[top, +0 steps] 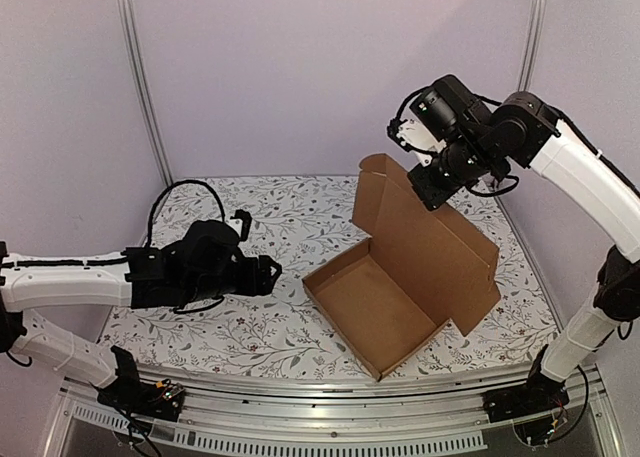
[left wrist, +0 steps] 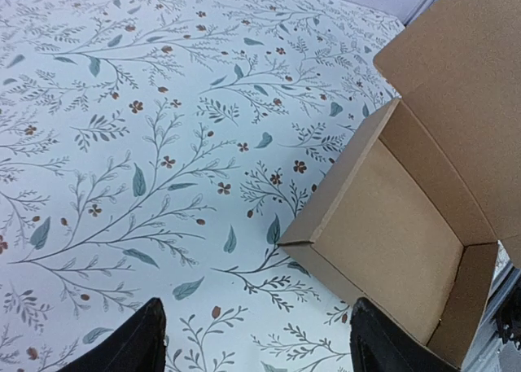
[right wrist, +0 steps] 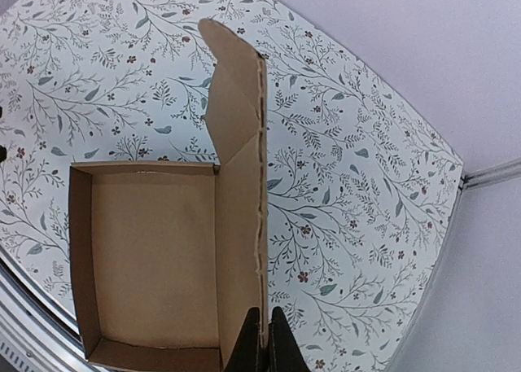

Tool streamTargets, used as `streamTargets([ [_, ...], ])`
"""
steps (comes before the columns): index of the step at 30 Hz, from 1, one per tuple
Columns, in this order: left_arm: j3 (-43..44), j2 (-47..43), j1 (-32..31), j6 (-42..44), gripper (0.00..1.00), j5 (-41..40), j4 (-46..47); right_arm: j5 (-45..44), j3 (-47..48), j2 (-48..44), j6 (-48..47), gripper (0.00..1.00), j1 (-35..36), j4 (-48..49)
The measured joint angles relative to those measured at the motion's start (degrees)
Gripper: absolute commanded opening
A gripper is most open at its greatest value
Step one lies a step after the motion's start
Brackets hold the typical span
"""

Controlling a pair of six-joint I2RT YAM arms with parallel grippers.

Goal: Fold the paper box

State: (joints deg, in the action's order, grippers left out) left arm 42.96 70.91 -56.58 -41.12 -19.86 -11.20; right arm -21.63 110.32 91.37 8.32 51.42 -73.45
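Paper box [top: 400, 277]: brown cardboard, sitting on the desk [top: 270, 212] right of centre, one corner pointing at the front rail.
Tray [top: 370, 312]: the nearest part; shallow, with all four walls standing and a bare floor inside (the left wrist view shows its left corner squarely formed).
Left gripper [top: 268, 271]: low over the desk, just left of the tray and apart from it. It is open, the two black fingers [left wrist: 151, 339] spread wide with only floral cloth between them.
Desk: covered by a white cloth printed with grey-green leaves and small brown flowers.
Lid [top: 440, 247]: rises from the tray's far long wall, tilted back and away from the tray rather than over it.
Flap [top: 372, 192]: a rounded side flap at the lid's far-left end, bent forward along a crease.
Right gripper [right wrist: 266, 339]: highest and farthest, reaching down from the right arm onto the lid's top edge. It is closed on that edge of the paper box, with the cardboard running out from between the pinched fingertips in the right wrist view.
Walls [top: 300, 67]: plain pale panels behind the desk, joined by a metal post [top: 140, 77].
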Motion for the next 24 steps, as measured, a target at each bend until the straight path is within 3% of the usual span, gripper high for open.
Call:
streamTargets([
  [10,-4.72,-11.82,0.74,0.57,0.78,-7.13,-7.61,3.76,2.47,6.80,-32.06,0.00,1.95,6.80],
  [20,-7.34,-15.61,1.95,2.69,0.80,-6.01,-7.63,12.66,5.46,12.37,-51.98,0.01,3.26,8.92],
  [24,-7.32,-15.61,2.82,5.75,0.81,-3.23,-5.92,13.20,5.49,13.64,-55.10,0.22,3.52,10.12],
])
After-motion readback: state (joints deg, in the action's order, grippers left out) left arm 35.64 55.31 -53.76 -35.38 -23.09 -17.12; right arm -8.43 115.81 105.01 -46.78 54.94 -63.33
